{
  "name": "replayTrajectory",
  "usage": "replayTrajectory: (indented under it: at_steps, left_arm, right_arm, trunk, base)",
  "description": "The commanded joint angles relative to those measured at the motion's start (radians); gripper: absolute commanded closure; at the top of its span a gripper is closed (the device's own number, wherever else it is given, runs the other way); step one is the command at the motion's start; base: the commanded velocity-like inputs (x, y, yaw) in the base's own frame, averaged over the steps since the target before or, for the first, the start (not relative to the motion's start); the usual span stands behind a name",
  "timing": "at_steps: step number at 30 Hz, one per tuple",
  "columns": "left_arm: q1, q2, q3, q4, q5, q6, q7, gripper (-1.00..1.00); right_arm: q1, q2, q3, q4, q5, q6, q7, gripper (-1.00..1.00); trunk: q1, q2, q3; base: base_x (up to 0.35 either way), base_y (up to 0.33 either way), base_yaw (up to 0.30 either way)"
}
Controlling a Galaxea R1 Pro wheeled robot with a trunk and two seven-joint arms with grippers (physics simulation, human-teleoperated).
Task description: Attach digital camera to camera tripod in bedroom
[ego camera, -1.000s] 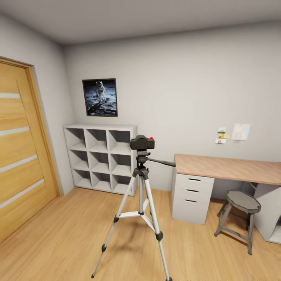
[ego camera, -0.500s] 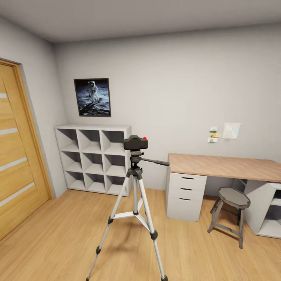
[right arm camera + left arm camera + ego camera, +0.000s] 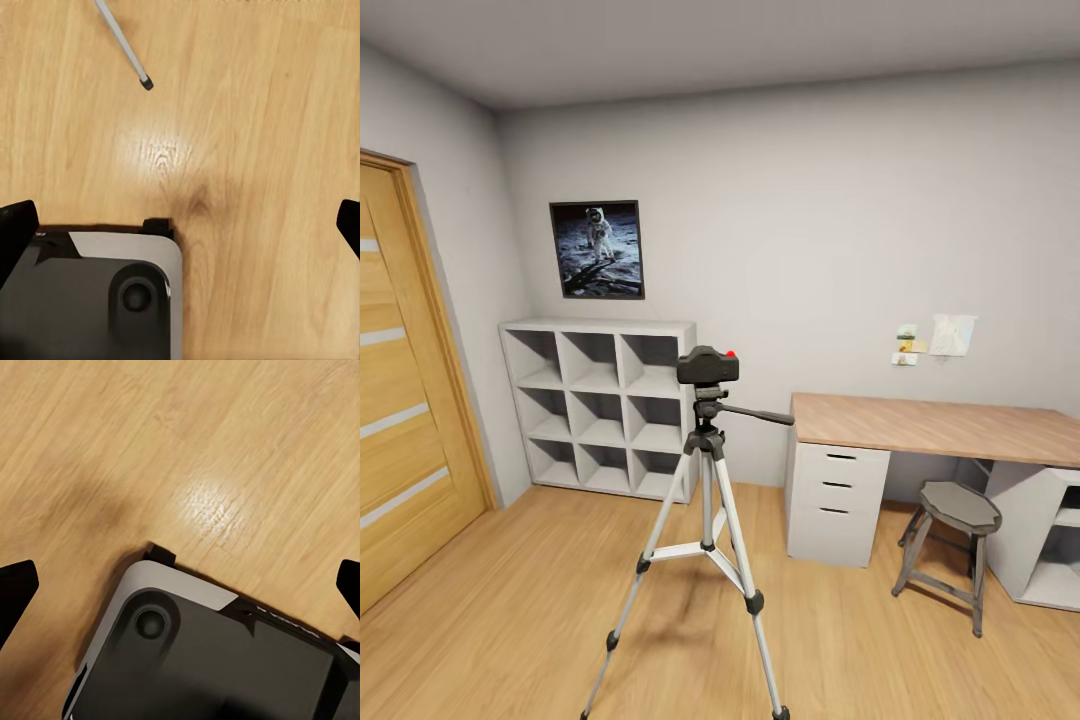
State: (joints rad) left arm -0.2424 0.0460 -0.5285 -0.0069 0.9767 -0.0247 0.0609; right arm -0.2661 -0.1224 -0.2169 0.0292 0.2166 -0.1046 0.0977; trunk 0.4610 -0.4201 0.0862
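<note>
Digital camera (image 3: 708,366) on camera tripod (image 3: 705,520) mid-floor; cube shelves (image 3: 600,405) behind left, desk (image 3: 940,428) right, stool (image 3: 952,545) before desk.

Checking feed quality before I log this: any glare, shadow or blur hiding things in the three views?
Head view: even light, sharp; camera on tripod reads clearly, soft shadow under the legs. Left wrist view: a bright glare patch on the floor and a dim shadow beside it. Right wrist view: similar glare, tripod foot still crisp.
</note>
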Motion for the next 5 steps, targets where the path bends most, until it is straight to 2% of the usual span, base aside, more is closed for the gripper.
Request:
replayTrajectory:
  at_steps: [1,5]
  left_arm:
    - [0.000,0.000,-0.008,-0.001,0.007,-0.001,0.004,-1.00]
    - [0.000,0.000,-0.008,-0.001,0.007,-0.001,0.004,-1.00]
  right_arm:
    - [-0.001,-0.001,-0.009,0.003,0.009,-0.006,0.002,-1.00]
    - [-0.001,0.000,-0.009,0.003,0.009,-0.006,0.002,-1.00]
  trunk:
    - [0.000,-0.001,0.000]
    - [0.000,-0.001,0.000]
  base:
    - [0.000,0.000,0.000]
    - [0.000,0.000,0.000]
